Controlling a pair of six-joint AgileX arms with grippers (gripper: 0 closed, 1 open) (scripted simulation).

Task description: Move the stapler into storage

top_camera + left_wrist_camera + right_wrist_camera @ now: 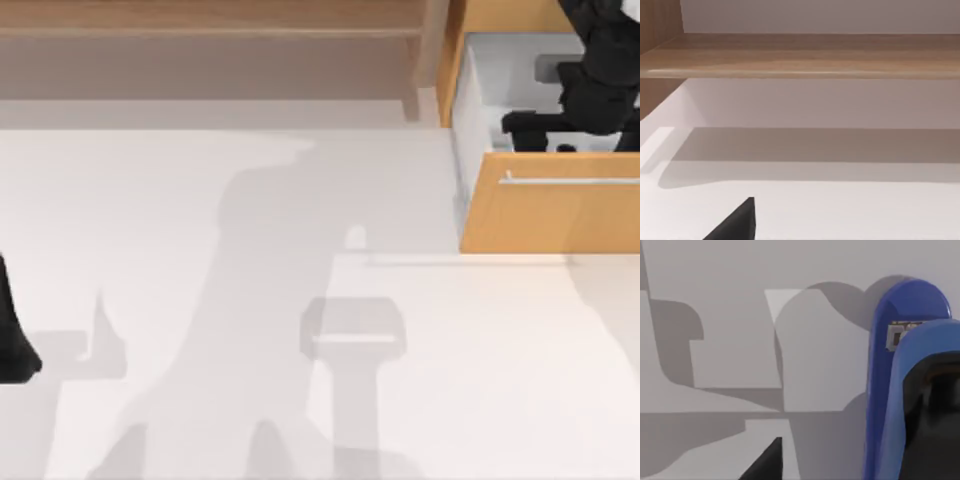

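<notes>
Over open storage (545, 205), right gripper (590, 95); wrist view shows blue stapler (905, 360), seemingly gripped

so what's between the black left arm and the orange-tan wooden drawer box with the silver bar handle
Bare white table, crossed only by grey shadows, between the left arm and the drawer box; the top view shows it.

we can read no text, label, brand, number or sign anywhere in these views.
</notes>
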